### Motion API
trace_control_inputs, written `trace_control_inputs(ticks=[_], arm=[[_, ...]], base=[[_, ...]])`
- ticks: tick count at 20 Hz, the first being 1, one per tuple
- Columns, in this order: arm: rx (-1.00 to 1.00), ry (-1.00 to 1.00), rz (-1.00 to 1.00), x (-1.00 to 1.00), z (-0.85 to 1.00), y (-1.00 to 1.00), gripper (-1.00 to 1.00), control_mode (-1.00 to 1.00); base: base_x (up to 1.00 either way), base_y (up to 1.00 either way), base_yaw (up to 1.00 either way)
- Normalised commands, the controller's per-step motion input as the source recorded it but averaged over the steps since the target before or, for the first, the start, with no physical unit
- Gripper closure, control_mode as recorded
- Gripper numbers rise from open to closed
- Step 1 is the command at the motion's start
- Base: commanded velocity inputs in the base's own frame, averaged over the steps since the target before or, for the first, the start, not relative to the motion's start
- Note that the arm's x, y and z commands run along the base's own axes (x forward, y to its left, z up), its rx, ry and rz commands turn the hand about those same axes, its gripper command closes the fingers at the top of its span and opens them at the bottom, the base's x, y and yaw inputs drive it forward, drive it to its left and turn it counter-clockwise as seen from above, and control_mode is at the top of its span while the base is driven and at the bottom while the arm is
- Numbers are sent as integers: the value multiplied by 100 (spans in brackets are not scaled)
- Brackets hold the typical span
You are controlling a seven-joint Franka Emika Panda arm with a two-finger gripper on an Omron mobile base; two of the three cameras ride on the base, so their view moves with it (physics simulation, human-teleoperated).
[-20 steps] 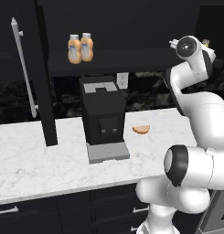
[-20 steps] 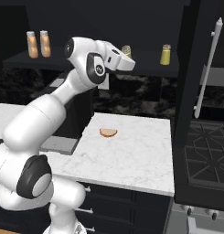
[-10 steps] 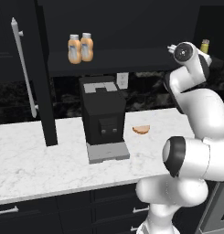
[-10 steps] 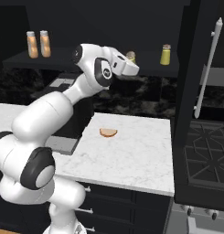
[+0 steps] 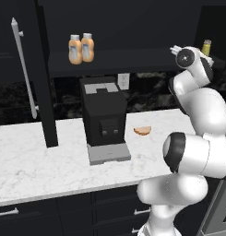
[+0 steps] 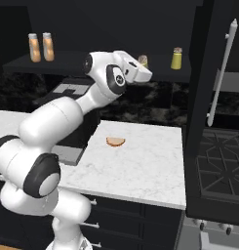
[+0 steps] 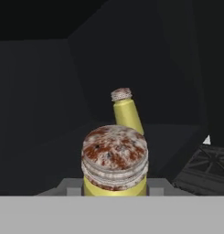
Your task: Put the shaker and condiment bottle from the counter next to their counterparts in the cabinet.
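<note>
Counter (image 5: 40,156) of veined white marble was seen over black drawers (image 5: 110,207), bearing a coffee machine (image 5: 104,117) and a bread slice (image 5: 142,131). Two orange bottles (image 5: 80,48) stood together on the cabinet (image 6: 23,67) shelf. The shaker (image 7: 114,162) was clamped in the narrowed gripper (image 6: 143,66) at shelf height, near its counterpart (image 6: 176,58).

Yellow-green shaker (image 7: 114,171) upright near its shelved counterpart (image 7: 127,114).

The shaker (image 7: 114,164) is between the end effector's fingers, apparently closed on it.
</note>
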Motion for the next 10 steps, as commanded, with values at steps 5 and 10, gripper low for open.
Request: trace_control_inputs(ticks=[5, 10], arm=[[0, 4, 0, 48, -1, -11, 100, -100], [0, 3, 0, 43, -1, -15, 100, -100]], base=[[0, 0, 0], [0, 0, 0]])
